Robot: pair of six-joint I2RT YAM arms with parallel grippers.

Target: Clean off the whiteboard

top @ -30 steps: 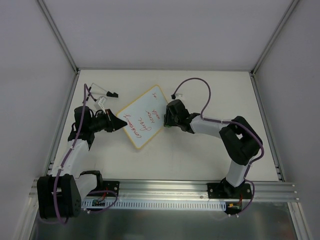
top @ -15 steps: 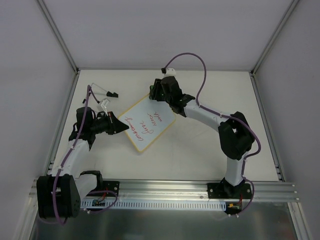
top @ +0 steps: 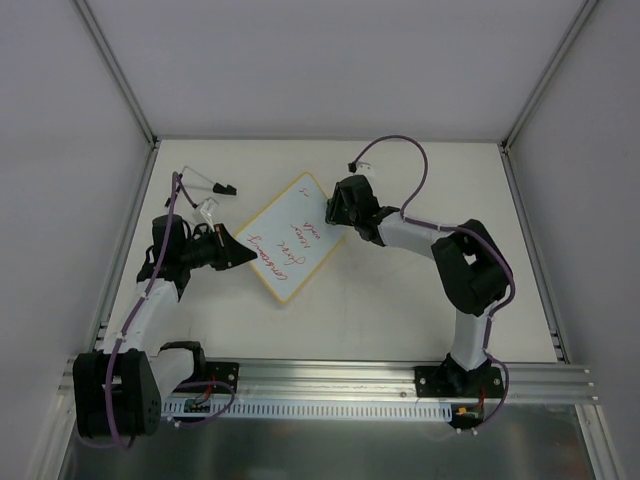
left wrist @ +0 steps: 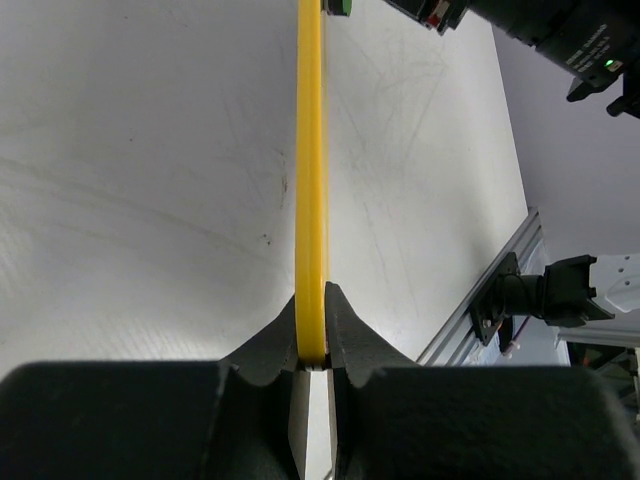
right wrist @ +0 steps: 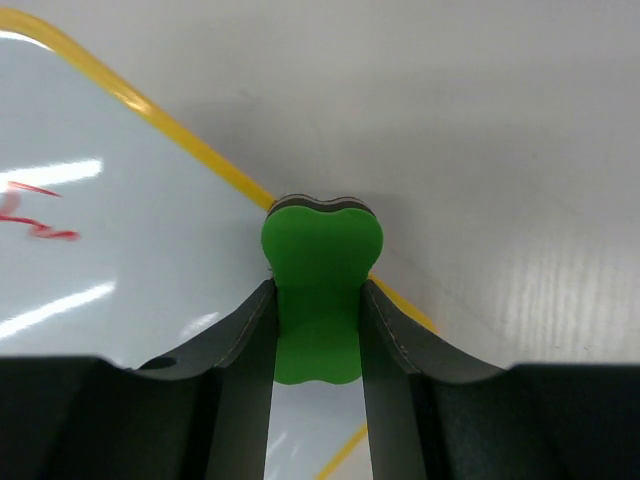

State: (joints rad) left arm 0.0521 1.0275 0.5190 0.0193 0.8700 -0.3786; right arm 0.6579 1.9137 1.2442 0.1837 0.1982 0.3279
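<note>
Gripping whiteboard [top: 292, 238] rim, left hand [left wrist: 313, 305]; right wrist view alone shows right hand [right wrist: 318, 292] squeezing green eraser [right wrist: 321, 248]

A scuffed white table [top: 400, 320] sits between plain pale walls [top: 330, 60].

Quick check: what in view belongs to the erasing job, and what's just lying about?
In the job:
whiteboard with red writing, clamped at its yellow rim by the left gripper;
green eraser, clamped in the right gripper, at the board's edge.

Lying about:
thin wire with a black plug, on the far-left part of the table.
</note>
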